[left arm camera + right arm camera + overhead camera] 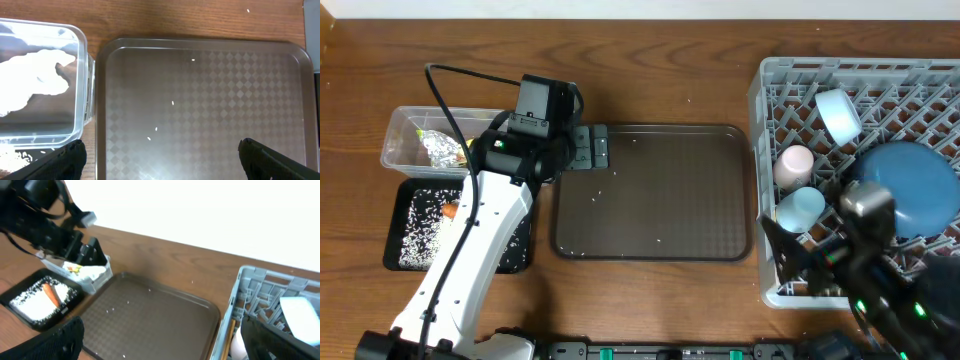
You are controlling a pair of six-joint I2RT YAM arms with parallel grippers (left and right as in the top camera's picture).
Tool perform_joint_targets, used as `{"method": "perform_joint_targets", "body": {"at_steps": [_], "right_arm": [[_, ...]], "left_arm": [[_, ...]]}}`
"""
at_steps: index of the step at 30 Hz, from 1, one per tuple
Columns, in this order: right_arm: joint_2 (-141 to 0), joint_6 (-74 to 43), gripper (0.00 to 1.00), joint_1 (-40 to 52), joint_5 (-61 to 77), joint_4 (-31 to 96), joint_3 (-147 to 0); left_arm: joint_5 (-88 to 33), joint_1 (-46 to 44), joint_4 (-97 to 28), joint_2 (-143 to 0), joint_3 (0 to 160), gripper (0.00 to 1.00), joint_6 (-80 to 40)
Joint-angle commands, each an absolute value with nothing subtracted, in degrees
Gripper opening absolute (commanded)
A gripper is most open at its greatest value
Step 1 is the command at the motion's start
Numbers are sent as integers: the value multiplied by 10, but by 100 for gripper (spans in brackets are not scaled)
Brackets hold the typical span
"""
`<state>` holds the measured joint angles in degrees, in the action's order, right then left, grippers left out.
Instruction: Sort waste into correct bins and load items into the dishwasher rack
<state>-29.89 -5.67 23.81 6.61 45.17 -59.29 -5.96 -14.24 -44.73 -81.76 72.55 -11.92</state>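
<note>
The grey dishwasher rack (pixel 770 180) on the right holds the white bowl (pixel 838 112), pink cup (pixel 793 165), light blue cup (pixel 800 208) and blue plate (pixel 910 190). A wooden chopstick (pixel 227 335) leans inside its left wall. The clear tub (pixel 405 125) contains crumpled foil (pixel 442 150) and white tissue (pixel 35 80). Rice (pixel 420 225) and the carrot (pixel 450 210) lie in the black tray (pixel 515 250). My left gripper (pixel 598 148) hangs open and empty over the brown tray's left edge. My right gripper (pixel 798 258) is open and empty above the rack's front left corner.
The large brown serving tray (pixel 655 190) sits mid-table with a few stray rice grains (pixel 173 103) on it. The left arm (pixel 470 250) crosses over the black tray. A loose grain (pixel 248 10) lies on the wood behind the tray.
</note>
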Motion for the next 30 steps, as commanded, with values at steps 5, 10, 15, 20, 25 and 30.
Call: {"method": "perform_joint_targets", "body": {"at_steps": [5, 10, 15, 20, 25, 30], "right_arm": [[-255, -64, 99, 225, 64, 499, -592], [-191, -41, 99, 197, 37, 559, -592], [-123, -17, 99, 178, 15, 567, -589], [-53, 27, 99, 148, 15, 550, -558], [-3, 27, 99, 118, 15, 474, -485], [-4, 27, 99, 109, 8, 395, -417]], "left_arm": [[-53, -140, -447, -815, 738, 100, -114], [-53, -140, -447, -815, 738, 100, -114], [-53, -140, -447, -815, 738, 100, -114], [-53, -140, -447, -815, 738, 100, -114], [-53, -140, -447, -815, 738, 100, -114], [-53, -140, -447, -815, 738, 100, -114]]}}
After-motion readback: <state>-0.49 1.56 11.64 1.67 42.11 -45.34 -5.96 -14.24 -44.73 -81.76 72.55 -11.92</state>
